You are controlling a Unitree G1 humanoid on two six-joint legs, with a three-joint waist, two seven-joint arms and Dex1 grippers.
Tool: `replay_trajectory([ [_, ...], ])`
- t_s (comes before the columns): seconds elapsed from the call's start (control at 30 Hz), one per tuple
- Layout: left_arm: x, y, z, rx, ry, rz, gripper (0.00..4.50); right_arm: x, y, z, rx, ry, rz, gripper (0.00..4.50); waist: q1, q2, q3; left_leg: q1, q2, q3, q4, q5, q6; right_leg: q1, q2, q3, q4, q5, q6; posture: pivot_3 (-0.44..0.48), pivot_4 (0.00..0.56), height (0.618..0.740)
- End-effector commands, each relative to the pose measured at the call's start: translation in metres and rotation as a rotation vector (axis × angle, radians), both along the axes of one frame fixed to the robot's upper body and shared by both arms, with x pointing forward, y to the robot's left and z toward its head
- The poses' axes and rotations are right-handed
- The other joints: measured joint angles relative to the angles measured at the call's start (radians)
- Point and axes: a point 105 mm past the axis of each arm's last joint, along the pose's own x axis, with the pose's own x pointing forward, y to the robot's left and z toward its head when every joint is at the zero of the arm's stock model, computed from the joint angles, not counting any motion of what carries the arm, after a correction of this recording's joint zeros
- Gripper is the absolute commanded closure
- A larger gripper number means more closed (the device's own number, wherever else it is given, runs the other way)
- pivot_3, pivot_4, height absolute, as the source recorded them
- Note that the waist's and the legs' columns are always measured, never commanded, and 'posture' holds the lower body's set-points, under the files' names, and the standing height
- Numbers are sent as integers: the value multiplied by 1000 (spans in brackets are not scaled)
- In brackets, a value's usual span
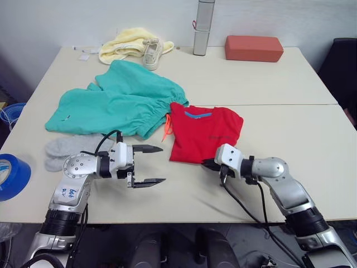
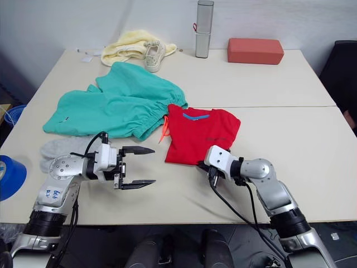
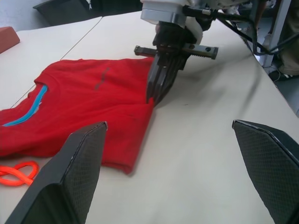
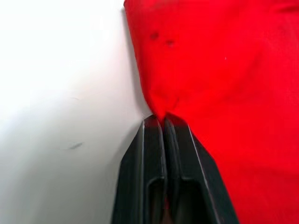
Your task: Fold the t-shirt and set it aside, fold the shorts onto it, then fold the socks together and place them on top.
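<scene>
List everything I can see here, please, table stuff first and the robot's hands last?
table: one, beige, under everything.
t-shirt: one, red, folded, near middle.
shorts: one, teal, beside the t-shirt's left edge, orange drawstring.
socks: grey, near left, beside the shorts; count unclear.
cloth: one, pale yellow, far left.
shoe: one, off-white, beside the cloth.
cylinder: one, silver, upright, far middle.
block: one, red-brown, far right.
tape roll: one, blue, left edge.
left gripper: black, open, over the table.
right gripper: black, pinching the t-shirt's near edge.

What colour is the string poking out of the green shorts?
The drawstring on the shorts is bright orange-pink. It shows best in the left wrist view.
</scene>
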Motion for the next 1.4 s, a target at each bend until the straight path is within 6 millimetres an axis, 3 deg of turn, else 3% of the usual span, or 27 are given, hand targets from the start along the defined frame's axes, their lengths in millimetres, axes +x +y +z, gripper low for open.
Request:
replay_trajectory([
  [0.03,-8,2,10,-17,-35,-4,0,-28,0,10,33,37,38,4439,0,0,0,0,0,0,0,0,0,0,0,0,-1,0,0,0,150,740],
  [0.2,-18,11,4,-12,11,17,0,-71,-5,4,22,107,58,4439,1,0,0,0,0,-1,-1,-2,0,0,0,0,-2,0,0,0,150,740],
  [0.5,-30,17,-1,2,69,35,0,-88,2,2,118,119,23,4439,2,-1,-1,1,1,-1,-1,-5,-6,0,0,0,-2,-1,-1,0,150,740],
  [0.6,-30,22,-2,8,81,48,0,-91,-5,3,128,126,37,3849,3,-1,-1,1,1,-1,-1,-5,-6,1,0,0,-2,-1,-1,0,150,740],
  [0.77,-27,21,0,-12,119,68,0,-107,-10,31,286,156,168,2126,3,-2,-1,1,1,-2,-1,-5,-5,1,0,-1,-2,-1,-1,0,150,740],
  [0.87,-27,15,2,-26,152,65,0,-115,-19,44,357,206,214,2126,4,-2,-1,2,1,-2,-1,-4,-3,3,0,-1,-3,-1,-1,0,150,740],
  [1.0,-31,-14,5,-18,138,-55,0,-80,-32,57,465,188,89,2126,4,-2,-1,4,1,-3,-1,-7,-3,5,-1,0,-3,-1,-1,0,150,740],
  [1.1,-18,-27,-1,13,99,-50,630,-65,-26,42,406,144,92,3069,5,-2,-1,6,0,-3,-1,-6,-4,6,-1,0,-4,-1,-2,0,150,740],
  [1.23,-4,-52,-13,17,96,-41,1930,-42,-16,25,393,78,48,4475,4,-2,-1,5,1,-1,-2,-3,-1,5,1,-1,-3,-2,-3,0,150,740],
  [1.4,18,-73,-42,76,37,4,3635,-19,-12,7,376,2,-24,4500,3,-3,-1,5,1,3,-1,-3,0,4,3,-1,-2,-1,-1,0,150,740],
])
